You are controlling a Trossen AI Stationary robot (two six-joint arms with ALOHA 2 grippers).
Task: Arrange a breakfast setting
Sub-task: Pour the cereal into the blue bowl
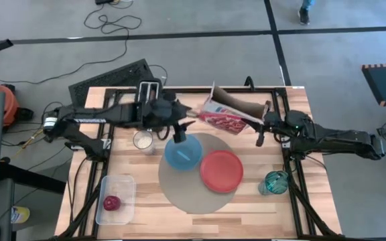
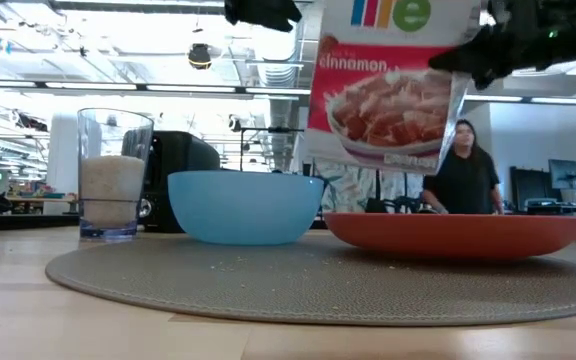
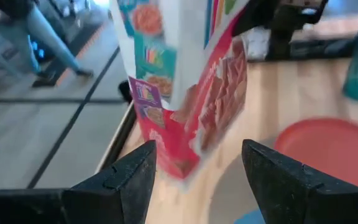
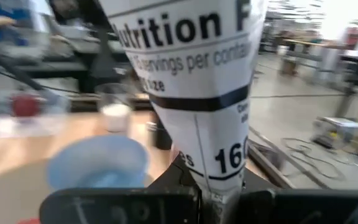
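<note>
Grey-beige and round, the mat [image 1: 196, 191] lies mid-table in the high view, carrying the light-blue bowl [image 1: 182, 152] and, touching it on the right side, the red-orange plate [image 1: 221, 171]. A cereal box [image 1: 228, 114] hangs tilted above the table's far edge, held at one end by the right gripper [image 1: 263, 127], while the left gripper [image 1: 181, 132] hovers over the bowl. A glass of white stuff [image 1: 143, 140] stands just off the mat, the teal glass [image 1: 275, 182] near the right edge, and the red apple [image 1: 112, 203] sits in a clear tub [image 1: 116, 199]. Low view: the box [image 2: 388, 85] hangs above bowl [image 2: 245, 207] and plate [image 2: 458, 232]; a person [image 2: 462, 170] stands behind. Left wrist view: 2 dark fingers [image 3: 126, 180] are part open, gripping nothing, the box [image 3: 185, 81] beyond them. Right wrist view: the fingers are clamped on the box's [image 4: 197, 93] end.
</note>
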